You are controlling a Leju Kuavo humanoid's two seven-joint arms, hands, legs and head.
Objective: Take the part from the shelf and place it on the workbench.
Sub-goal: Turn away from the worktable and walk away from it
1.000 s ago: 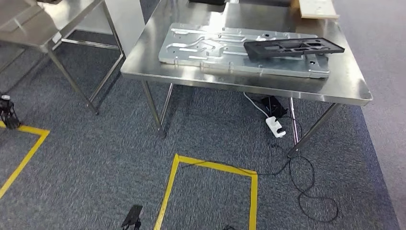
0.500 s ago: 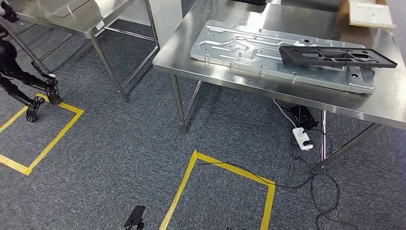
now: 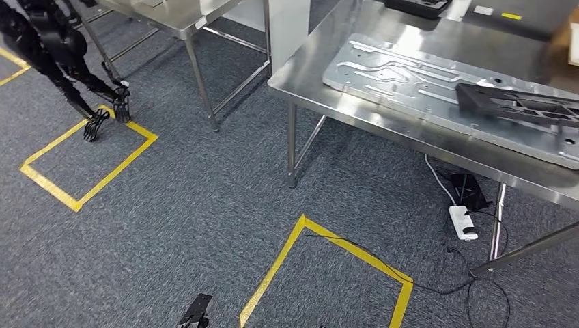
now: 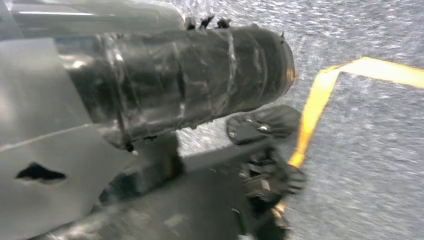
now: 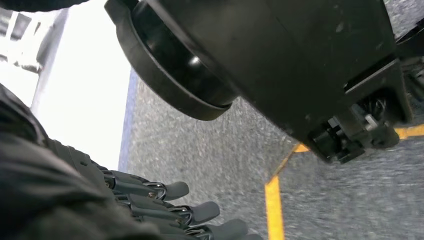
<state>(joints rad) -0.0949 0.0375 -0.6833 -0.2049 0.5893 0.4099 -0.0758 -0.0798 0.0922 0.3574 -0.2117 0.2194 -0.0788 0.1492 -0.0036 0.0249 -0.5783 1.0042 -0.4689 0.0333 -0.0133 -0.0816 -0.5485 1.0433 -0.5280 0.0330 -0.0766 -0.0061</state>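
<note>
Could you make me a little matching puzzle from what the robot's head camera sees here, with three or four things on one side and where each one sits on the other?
Things:
1. black part
2. silver metal plate
3. white power strip
4. yellow tape square

Places:
A. on the carpet under the table
B. lying on the silver metal plate
C. on the carpet, far left
D. flat on the steel table

Pairs: 1-B, 2-D, 3-A, 4-C

Silver steel workbench (image 3: 382, 116) carries a pale stamped panel (image 3: 437, 85) and black part (image 3: 519, 106) upper right, above blue-grey carpet (image 3: 191, 219) taped yellow (image 3: 321, 232).
</note>
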